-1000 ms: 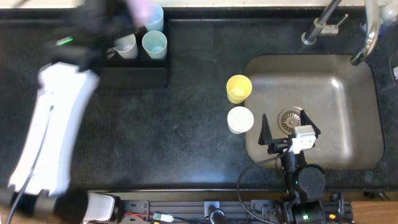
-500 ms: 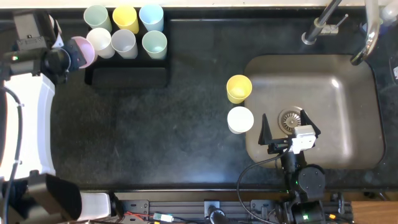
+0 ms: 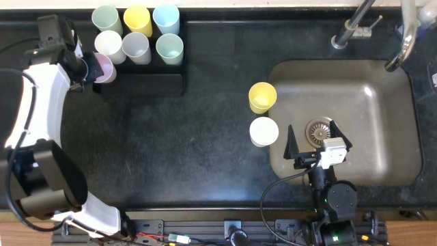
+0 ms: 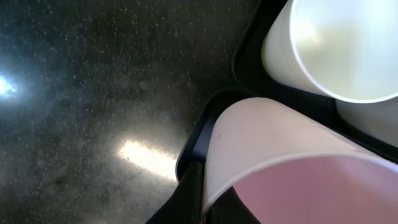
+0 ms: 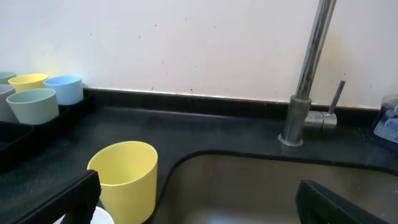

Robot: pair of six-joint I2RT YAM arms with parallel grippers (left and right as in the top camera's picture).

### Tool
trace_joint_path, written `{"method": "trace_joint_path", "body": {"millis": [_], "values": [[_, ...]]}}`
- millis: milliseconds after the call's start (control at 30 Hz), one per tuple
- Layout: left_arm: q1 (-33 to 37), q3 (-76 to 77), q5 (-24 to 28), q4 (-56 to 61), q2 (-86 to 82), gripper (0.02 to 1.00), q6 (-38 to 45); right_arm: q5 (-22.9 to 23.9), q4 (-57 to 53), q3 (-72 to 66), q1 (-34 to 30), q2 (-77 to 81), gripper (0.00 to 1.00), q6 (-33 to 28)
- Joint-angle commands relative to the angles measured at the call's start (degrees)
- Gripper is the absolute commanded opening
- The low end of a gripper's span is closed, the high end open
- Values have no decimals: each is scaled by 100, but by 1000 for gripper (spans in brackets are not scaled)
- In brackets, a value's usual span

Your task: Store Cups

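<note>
Though partly hidden, pink cup [image 4: 280,155] over tray [image 3: 143,85]

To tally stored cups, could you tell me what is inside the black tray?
Six cups: pale green cup, yellow cup, blue cup behind; two white cups, teal cup in front. The left gripper holds a pink cup at the tray's left end. Floor beneath is covered.

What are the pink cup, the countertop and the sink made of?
The pink cup looks like matte plastic: thin wall, even pastel colour, soft sheen. The countertop seems polished dark stone or a stone-look composite: black with fine speckles and glossy glare patches. The sink looks like brushed stainless steel: grey, dull metallic shine.
</note>
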Motion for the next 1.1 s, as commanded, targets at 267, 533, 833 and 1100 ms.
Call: {"method": "trace_joint_path", "body": {"millis": [267, 533, 833, 1100], "values": [[26, -50, 105, 81, 380, 34, 136, 20, 39, -76, -2, -63, 996, 20], [26, -52, 149, 28, 450, 53, 129, 20, 39, -76, -2, -63, 998, 20], [20, -52, 164, 28, 433, 310, 127, 20, 37, -76, -2, -63, 993, 20], [-278, -44, 140, 9, -557, 581, -140, 20, 37, -76, -2, -63, 998, 20]]}}
